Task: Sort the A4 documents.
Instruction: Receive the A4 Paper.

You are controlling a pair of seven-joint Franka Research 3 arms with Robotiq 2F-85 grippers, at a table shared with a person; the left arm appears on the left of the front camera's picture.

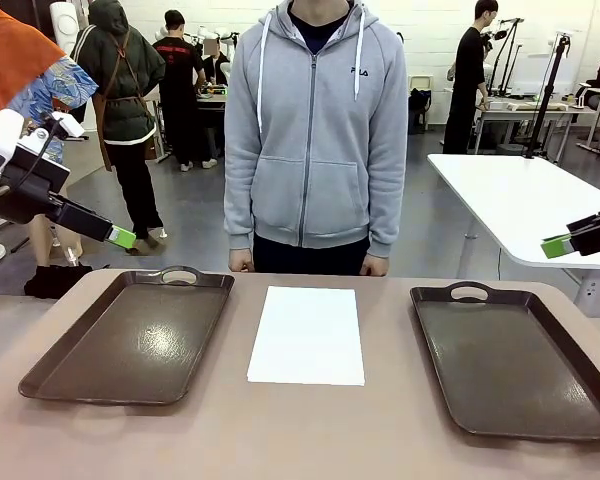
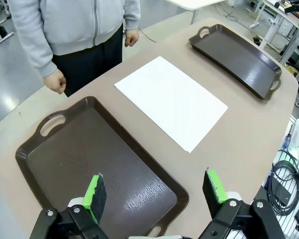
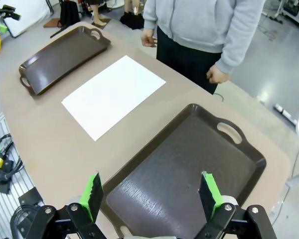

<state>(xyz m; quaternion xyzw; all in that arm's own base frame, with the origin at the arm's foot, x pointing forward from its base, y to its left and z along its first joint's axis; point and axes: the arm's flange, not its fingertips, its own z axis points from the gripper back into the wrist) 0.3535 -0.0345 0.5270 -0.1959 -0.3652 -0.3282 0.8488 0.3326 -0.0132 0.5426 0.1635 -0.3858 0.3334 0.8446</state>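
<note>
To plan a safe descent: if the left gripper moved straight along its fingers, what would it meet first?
Probably the paper sheet or the table just beside it: they lie straight beyond the open left gripper. The left tray lies below that line. Depth is unclear.

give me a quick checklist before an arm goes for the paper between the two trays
1. Left claw open, holding nothing: ok.
2. Right claw open, holding nothing: ok.
3. A4 documents flat on the table, apart from both trays: ok.
4. Left tray and right tray level, either side of the paper: ok.
5. Person's hands off the paper, at the far edge: ok.
6. How many sheets lie there: cannot tell.
</note>
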